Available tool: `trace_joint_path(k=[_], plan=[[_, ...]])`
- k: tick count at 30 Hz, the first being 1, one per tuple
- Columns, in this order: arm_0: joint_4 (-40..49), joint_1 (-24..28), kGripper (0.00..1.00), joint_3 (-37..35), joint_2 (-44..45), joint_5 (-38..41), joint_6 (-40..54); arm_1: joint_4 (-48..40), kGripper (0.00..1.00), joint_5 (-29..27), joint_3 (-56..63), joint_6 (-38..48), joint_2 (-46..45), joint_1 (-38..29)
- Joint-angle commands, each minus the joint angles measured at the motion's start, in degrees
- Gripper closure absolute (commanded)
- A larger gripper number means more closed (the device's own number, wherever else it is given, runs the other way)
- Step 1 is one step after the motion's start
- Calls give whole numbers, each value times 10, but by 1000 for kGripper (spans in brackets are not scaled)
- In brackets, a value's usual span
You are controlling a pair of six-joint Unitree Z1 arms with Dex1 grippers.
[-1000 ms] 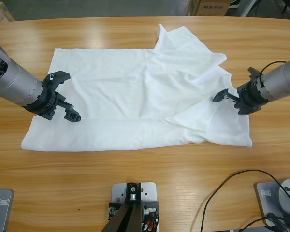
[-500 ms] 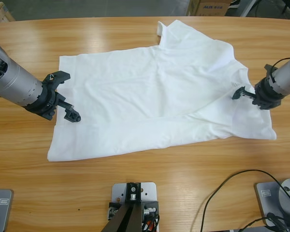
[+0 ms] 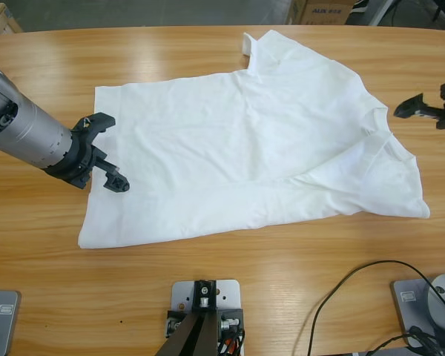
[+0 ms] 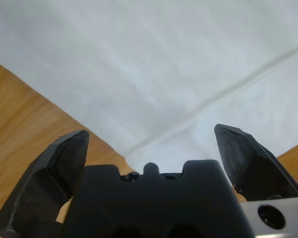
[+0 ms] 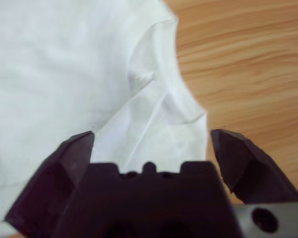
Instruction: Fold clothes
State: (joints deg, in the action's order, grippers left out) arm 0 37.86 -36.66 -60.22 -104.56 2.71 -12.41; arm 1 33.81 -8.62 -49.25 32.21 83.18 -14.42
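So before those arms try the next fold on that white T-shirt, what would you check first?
1. Left pincer open and empty: ok.
2. Right pincer open, clear of the cloth: ok.
3. T-shirt lying wholly on the table: ok.
4. T-shirt spread flat: not ok; the end near the right pincer is doubled over with creases.
5. Left pincer over the shirt's edge: ok, hem and seam lie between its jaws in the left wrist view.
6. Which side faces up: cannot tell.

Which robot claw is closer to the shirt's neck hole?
The right one. The right gripper hangs open over bare table just past the collar of the shirt. The left gripper is open over the shirt's opposite end.
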Motion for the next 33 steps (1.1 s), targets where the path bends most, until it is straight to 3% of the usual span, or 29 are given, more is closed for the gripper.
trace_joint_path(k=[1, 2, 4, 5, 11, 33], plan=[[-3, -9, 23, 26, 20, 4, -6, -10, 280, 111, 32, 30, 58, 9], [-4, -15, 23, 29, 23, 5, -6, -23, 284, 119, 40, 30, 69, 20], [-4, -32, 23, 35, 26, 8, -6, -45, 513, 134, 48, 30, 93, 51], [-5, -40, 23, 37, 26, 8, -6, -50, 532, 138, 49, 30, 106, 66], [-9, -51, 23, 44, 22, 8, -12, -77, 515, 139, 46, 16, 150, 124], [-15, -51, 23, 47, 8, 7, -13, -100, 520, 184, 59, 32, 197, 127]])
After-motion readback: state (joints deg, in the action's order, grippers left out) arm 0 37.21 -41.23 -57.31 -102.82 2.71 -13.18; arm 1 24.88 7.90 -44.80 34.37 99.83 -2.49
